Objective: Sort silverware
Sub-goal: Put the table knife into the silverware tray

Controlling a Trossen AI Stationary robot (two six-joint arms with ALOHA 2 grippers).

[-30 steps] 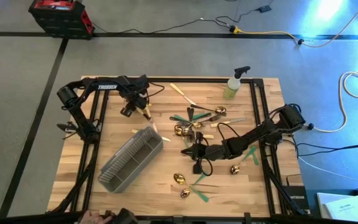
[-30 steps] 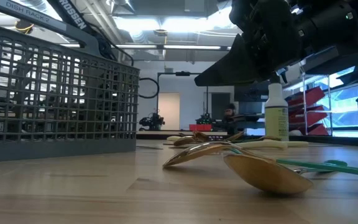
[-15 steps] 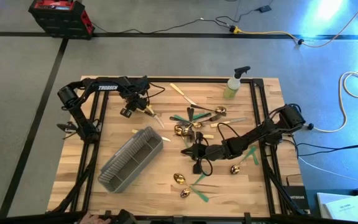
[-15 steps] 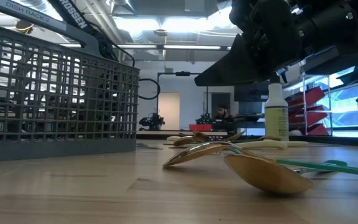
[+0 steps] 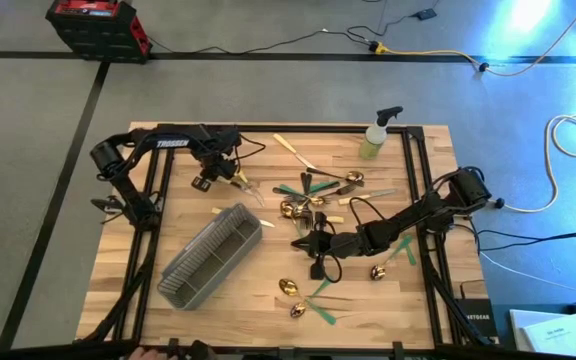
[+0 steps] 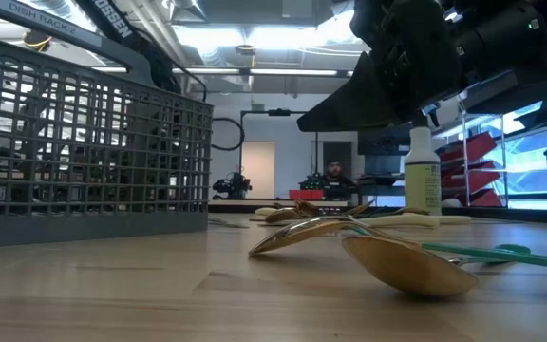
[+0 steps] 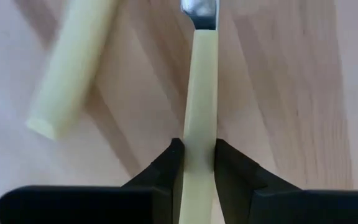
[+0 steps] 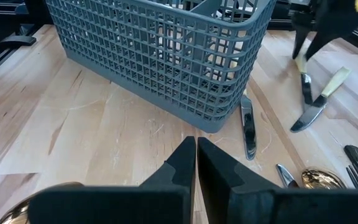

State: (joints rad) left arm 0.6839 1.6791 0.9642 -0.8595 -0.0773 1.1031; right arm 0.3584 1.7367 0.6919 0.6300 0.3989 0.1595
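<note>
Since the earlier frames the left pincer (image 5: 230, 174) has stayed over the far left part of the tabletop (image 5: 168, 215), and its fingers have narrowed onto a cream-handled knife (image 5: 245, 186). Now the pincer clamps that knife by its handle: in the left wrist view the two dark fingers (image 7: 169, 167) press the cream handle (image 7: 199, 106) from both sides, and the metal blade runs out past them. The knife hangs from the pincer, slanting toward the caddy. Beside it in that view lies another cream handle (image 7: 70, 68) on the wood, apart from the held one.

The grey wire-mesh caddy (image 5: 211, 256) stands near the left pincer, on the near left part of the tabletop, at a slant. A small cream-handled piece (image 5: 223, 212) lies just beyond its far end.

The right pincer (image 5: 308, 243) sits at mid-tabletop with its fingers (image 8: 182, 158) pressed together on nothing, unmoved from the earlier frames. Around it the rest of the silverware is scattered: a cluster of green- and dark-handled pieces (image 5: 313, 188) toward the far side, a gold spoon head (image 5: 378, 271) by the right arm, and gold spoons with green handles (image 5: 303, 298) at the near edge. A yellow-green spray bottle (image 5: 376, 135) stands at the far edge.
</note>
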